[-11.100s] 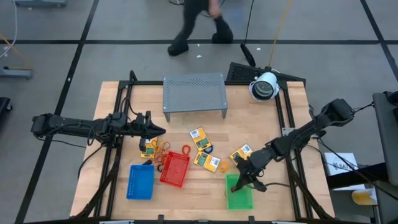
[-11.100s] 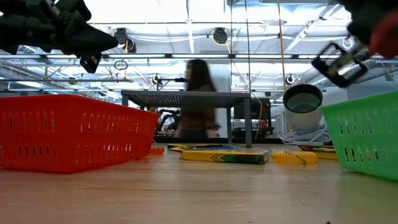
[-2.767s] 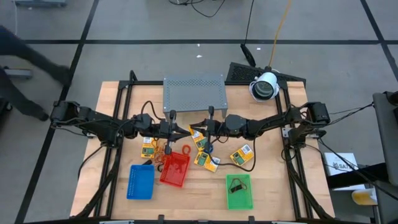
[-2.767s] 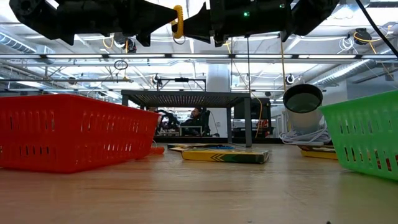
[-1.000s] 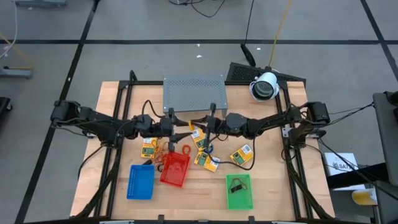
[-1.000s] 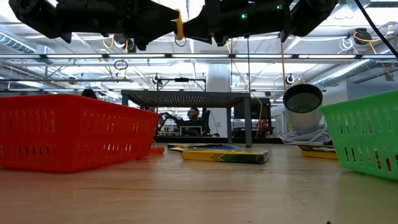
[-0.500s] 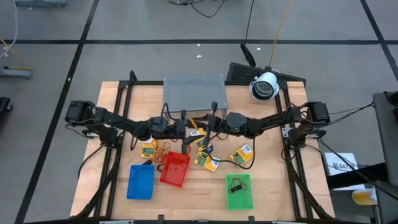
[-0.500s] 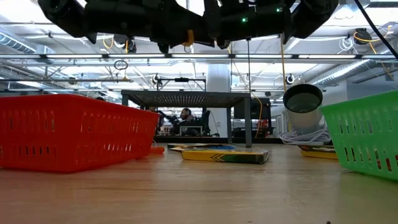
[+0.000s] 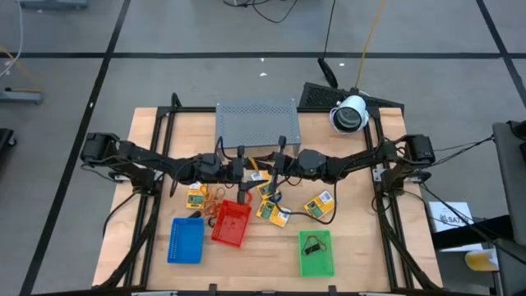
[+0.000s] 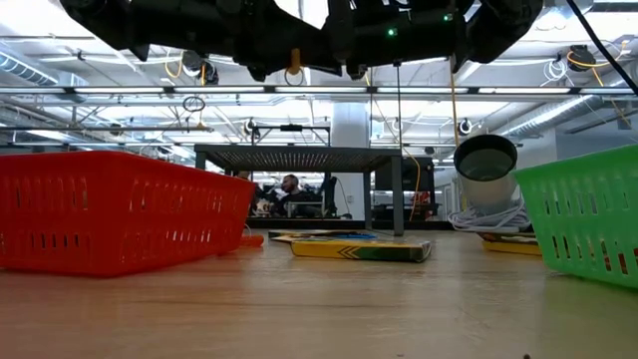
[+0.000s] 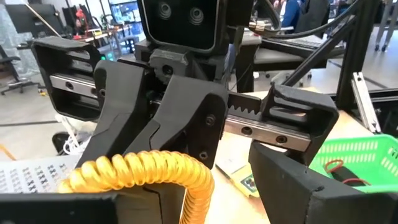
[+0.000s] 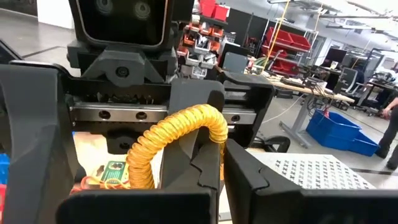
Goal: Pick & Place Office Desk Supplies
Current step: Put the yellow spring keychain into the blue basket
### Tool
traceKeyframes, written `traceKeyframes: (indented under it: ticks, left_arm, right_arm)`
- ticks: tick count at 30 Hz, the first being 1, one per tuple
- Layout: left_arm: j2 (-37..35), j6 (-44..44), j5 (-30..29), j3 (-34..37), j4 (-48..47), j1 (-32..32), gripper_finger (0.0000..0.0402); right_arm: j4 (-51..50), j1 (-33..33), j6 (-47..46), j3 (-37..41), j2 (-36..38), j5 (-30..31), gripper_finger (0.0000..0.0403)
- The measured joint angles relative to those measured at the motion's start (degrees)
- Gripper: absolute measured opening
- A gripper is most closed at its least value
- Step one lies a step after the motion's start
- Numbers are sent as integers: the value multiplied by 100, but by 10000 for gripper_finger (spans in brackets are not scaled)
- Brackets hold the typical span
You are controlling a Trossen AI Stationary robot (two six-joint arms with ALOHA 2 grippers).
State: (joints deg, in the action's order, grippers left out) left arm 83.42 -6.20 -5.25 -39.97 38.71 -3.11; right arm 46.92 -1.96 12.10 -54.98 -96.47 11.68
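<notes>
A yellow coiled loop [image 12: 186,127] hangs high over the table's middle, between my two grippers, which point level at each other, tip to tip. My right gripper [image 12: 221,155] comes from the table's right and is shut on the coil. My left gripper [image 11: 217,199] comes from the left and is open. The coil [image 11: 143,168] passes between its fingers, close beside one of them. In the low view only a short yellow piece [image 10: 294,62] shows under the dark arms. Yellow packets [image 9: 319,204] and rubber bands [image 9: 215,197] lie flat on the table below. My right gripper pinches one end of the coil's arch [image 12: 214,134] between its two fingertips, which come level from the table's right. The coil is lifted clear of the table and arches out past the fingertips toward the left gripper. Whether my left gripper touches the coil I cannot tell.
A grey perforated rack [image 9: 256,123] stands at the far middle. The blue tray [image 9: 186,240], red tray [image 9: 232,224] and green tray [image 9: 316,252] stand along the near side, under and in front of the arms. A white round device [image 9: 349,113] sits at the far right.
My left gripper has gone toward the table's right edge, up to the right gripper, so that its open fingers now stand on either side of the coil. The coil has stayed at the right gripper's tips.
</notes>
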Motion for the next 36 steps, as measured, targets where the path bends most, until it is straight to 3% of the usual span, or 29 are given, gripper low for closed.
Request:
traceKeyframes:
  ticks: [29, 36]
  left_arm:
    - [-376, -271, -18, 11, -852, 26, 185]
    - [-376, -267, -58, 11, -880, 33, 110]
  right_arm:
    - [-81, -15, -87, 4, 0, -271, 0]
    - [-113, -15, -79, 4, 0, -301, 0]
